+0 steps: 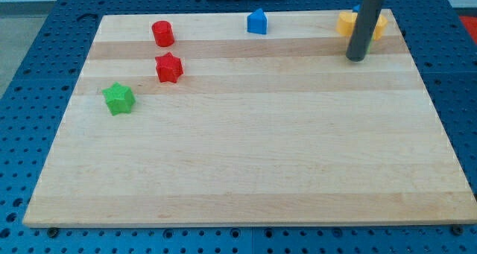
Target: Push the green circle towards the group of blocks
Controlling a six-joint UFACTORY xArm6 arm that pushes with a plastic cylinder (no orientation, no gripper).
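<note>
My tip (356,59) rests on the board at the view's top right, just below a yellow block (346,21) and a second yellow block (378,27) that the rod partly covers. No green circle shows clearly; the rod hides the space between the yellow blocks. At the view's left are a red cylinder (162,33), a red star (169,68) and a green star (118,98), close together. A blue block (257,21) stands alone at the top middle.
The wooden board (246,157) lies on a blue perforated table (30,97). The yellow blocks sit close to the board's top right edge.
</note>
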